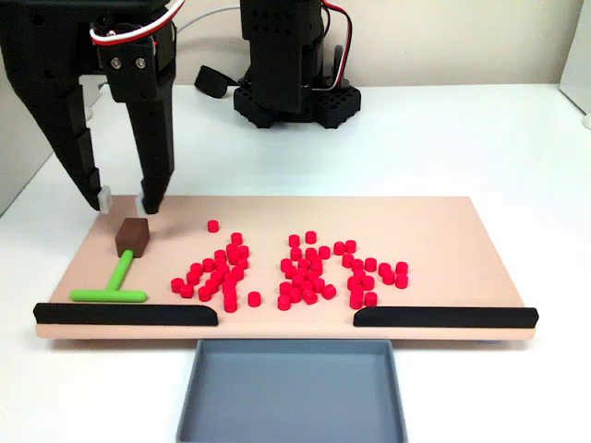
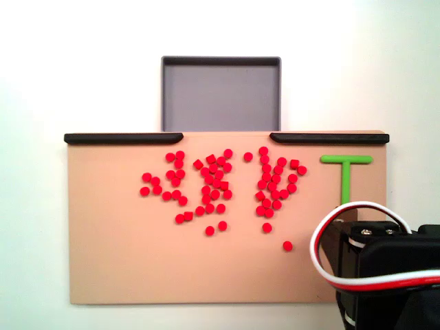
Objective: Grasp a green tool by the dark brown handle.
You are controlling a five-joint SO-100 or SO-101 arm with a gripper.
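Gray tray (image 1: pixel 291 397) nearest — claw (image 1: pixel 126 203) spread just above brown handle (image 1: pixel 132 236).

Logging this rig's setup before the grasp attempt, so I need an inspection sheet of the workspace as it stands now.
Surface: tan board on a white table, two black rails along one long edge.
Job's things: green tool lying flat near a board corner, dark brown handle at its stem end.
Clutter: many red cylinders scattered mid-board; grey tray past the gap between the rails, nothing seen in it.
Grippers: gripper just above the handle, jaws open, not touching it.
Cables: red and white wires looped on the arm.
Surroundings: arm base behind the board; plain wall.
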